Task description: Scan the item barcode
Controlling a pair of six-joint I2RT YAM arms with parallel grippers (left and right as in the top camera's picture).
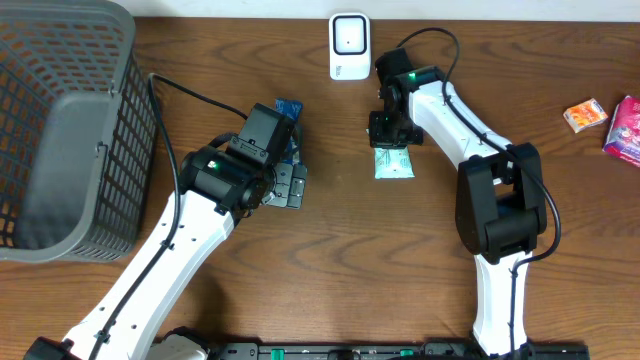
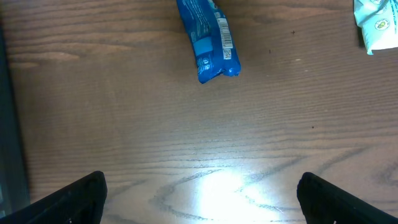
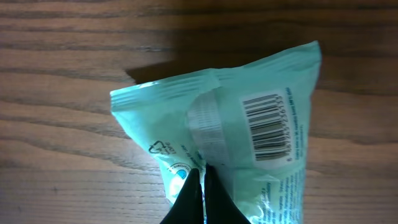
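A mint-green packet lies with its barcode facing up, and in the overhead view this packet sits just below the white scanner. My right gripper is shut, its two fingers pinched together on the packet's centre seam. A blue packet rests on the wood ahead of my left gripper, which is open wide over bare table with nothing between its fingers. The arm partly hides the blue packet from overhead.
A dark mesh basket fills the far left. An orange packet and a pink packet lie at the right edge. The green packet's corner shows at the top right of the left wrist view.
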